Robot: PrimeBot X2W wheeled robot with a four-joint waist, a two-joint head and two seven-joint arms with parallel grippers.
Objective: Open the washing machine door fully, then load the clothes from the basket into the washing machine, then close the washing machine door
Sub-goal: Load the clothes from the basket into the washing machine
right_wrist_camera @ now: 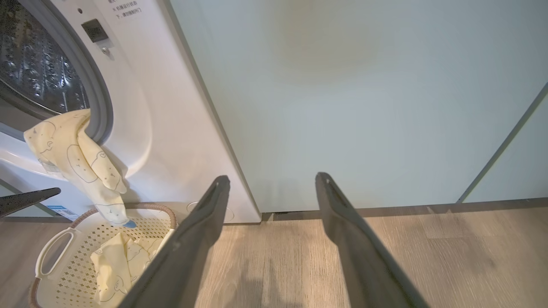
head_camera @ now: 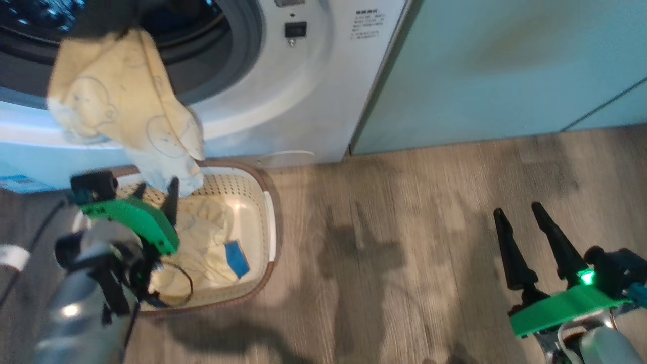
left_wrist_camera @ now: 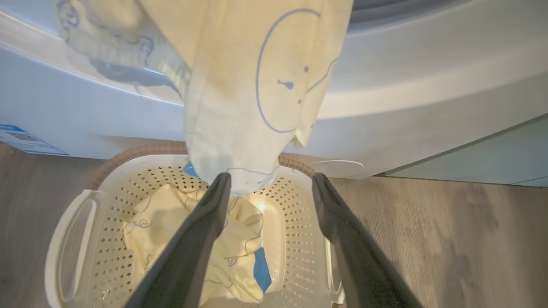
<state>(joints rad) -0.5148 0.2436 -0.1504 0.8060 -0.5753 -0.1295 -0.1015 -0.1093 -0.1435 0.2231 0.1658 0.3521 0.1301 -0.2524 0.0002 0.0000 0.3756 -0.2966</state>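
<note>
Cream-yellow printed cloth garment (head_camera: 121, 101), draped on the white front-loading washing machine (head_camera: 313, 101) lip, seemingly hangs mostly outside and may slide out; left gripper (left_wrist_camera: 270, 176) and right gripper (right_wrist_camera: 272, 176) released.

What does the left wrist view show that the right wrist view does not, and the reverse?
The left wrist view adds the blue patch on the lower garment in the basket. The right wrist view adds the steel drum, the black latch slot and the right gripper, fingers apart. Shared: the basket, the lower garment, the hanging garment draped from the washing machine opening, the wood floor, and the left gripper, fingers apart.
</note>
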